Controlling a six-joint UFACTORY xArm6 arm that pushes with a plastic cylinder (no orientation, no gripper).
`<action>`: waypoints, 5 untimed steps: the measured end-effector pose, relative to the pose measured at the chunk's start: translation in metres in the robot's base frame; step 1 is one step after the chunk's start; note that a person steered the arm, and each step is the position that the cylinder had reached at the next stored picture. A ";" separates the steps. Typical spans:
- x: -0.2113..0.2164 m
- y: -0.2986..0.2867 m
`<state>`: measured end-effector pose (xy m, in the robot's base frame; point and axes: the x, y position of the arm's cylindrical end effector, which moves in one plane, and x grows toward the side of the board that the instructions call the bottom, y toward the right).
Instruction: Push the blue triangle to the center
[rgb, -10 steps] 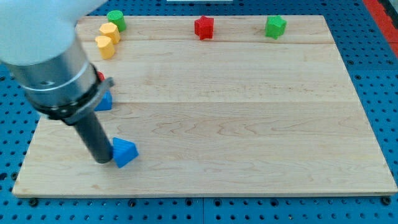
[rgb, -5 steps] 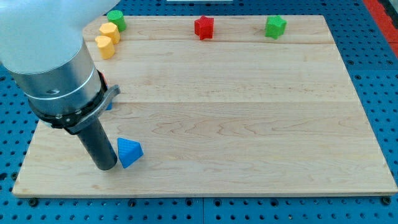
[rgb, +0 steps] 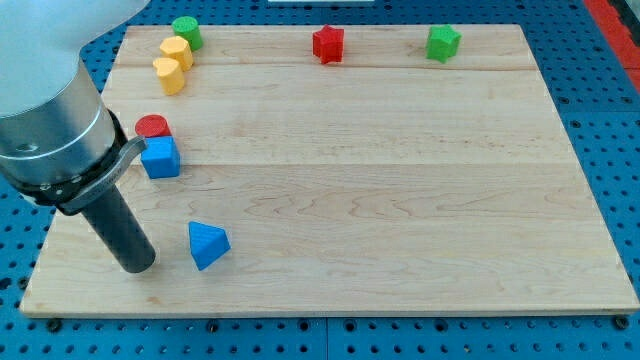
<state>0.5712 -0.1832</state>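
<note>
The blue triangle (rgb: 207, 244) lies on the wooden board (rgb: 380, 200) near the view's bottom left. My tip (rgb: 138, 267) rests on the board to the left of the triangle, a short gap apart and not touching it. The rod rises up and to the left into the large grey arm body, which covers the board's left edge.
A blue cube (rgb: 160, 157) and a red cylinder (rgb: 152, 127) sit at the left, above my tip. Two yellow blocks (rgb: 172, 62) and a green cylinder (rgb: 186, 31) are at the top left. A red star (rgb: 328, 43) and a green block (rgb: 442, 42) are along the top edge.
My tip first nudged the blue triangle slightly right, then drew back to the left, leaving a gap. The arm's shift uncovered the blue cube and red cylinder.
</note>
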 end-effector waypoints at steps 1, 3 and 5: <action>0.005 0.015; -0.021 0.075; -0.082 0.148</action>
